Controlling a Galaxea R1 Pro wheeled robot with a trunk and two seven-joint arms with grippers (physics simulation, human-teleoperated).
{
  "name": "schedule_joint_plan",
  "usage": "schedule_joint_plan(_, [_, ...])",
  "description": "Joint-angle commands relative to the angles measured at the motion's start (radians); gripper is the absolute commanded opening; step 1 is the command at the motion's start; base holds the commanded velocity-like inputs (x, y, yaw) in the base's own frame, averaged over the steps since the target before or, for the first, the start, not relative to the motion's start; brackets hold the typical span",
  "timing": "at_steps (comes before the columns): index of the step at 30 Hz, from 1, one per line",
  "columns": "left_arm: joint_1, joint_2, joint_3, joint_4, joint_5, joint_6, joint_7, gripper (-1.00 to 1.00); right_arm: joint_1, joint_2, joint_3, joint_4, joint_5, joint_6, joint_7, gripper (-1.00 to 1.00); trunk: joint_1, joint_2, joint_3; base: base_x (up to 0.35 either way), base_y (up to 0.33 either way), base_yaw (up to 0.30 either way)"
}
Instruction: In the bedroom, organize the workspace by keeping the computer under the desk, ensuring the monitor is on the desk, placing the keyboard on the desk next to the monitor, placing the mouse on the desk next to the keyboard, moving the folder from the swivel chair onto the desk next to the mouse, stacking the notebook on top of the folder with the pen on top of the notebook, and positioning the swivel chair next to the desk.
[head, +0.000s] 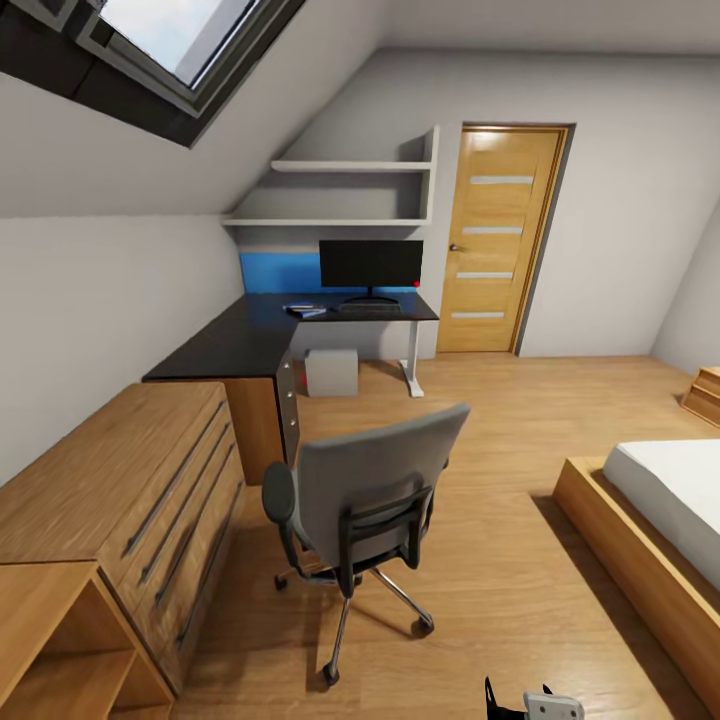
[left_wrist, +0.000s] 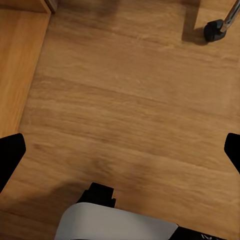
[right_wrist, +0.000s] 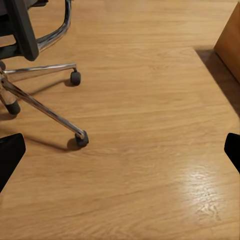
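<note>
The grey swivel chair (head: 375, 490) stands on the floor in front of me with its backrest toward me. The backrest hides its seat, and the folder is hidden. Beyond it is the black L-shaped desk (head: 240, 345) with the monitor (head: 371, 265) and the keyboard (head: 368, 307) on it. The pale computer (head: 331, 372) sits under the desk. A small flat item (head: 305, 311) lies left of the keyboard, too small to identify. I cannot make out the mouse, notebook or pen. My left gripper (left_wrist: 120, 155) and right gripper (right_wrist: 120, 155) hang open over bare floor. The chair's chrome base (right_wrist: 40, 102) is near the right gripper.
A light wooden counter (head: 110, 480) with bar handles runs along the left wall. A low bed (head: 660, 520) is on the right, and a wooden door (head: 497, 240) is at the back. One chair castor (left_wrist: 215, 30) lies ahead of the left gripper. Open floor separates chair and bed.
</note>
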Motion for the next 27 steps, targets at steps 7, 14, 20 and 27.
schedule_joint_plan(7, [-0.001,0.000,-0.009,0.000,0.005,-0.002,0.006,1.00,-0.001,0.000,0.009,0.002,-0.010,-0.004,0.000,1.00,0.027,-0.050,-0.023,0.000,0.000,0.000])
schedule_joint_plan(14, [-0.001,0.000,-0.009,0.000,0.005,-0.002,0.005,1.00,-0.001,0.000,0.009,0.002,-0.010,-0.004,0.000,1.00,0.054,-0.099,-0.045,0.000,0.000,0.000])
schedule_joint_plan(20, [-0.001,0.000,-0.009,0.000,0.005,-0.002,0.006,1.00,-0.001,0.000,0.009,0.002,-0.010,-0.004,0.000,1.00,0.077,-0.141,-0.064,0.000,0.000,0.000])
schedule_joint_plan(27, [-0.001,-0.001,-0.009,0.000,0.005,-0.005,0.007,1.00,-0.001,0.000,0.009,0.001,-0.010,-0.004,-0.003,1.00,0.104,-0.190,-0.086,0.000,0.000,0.000])
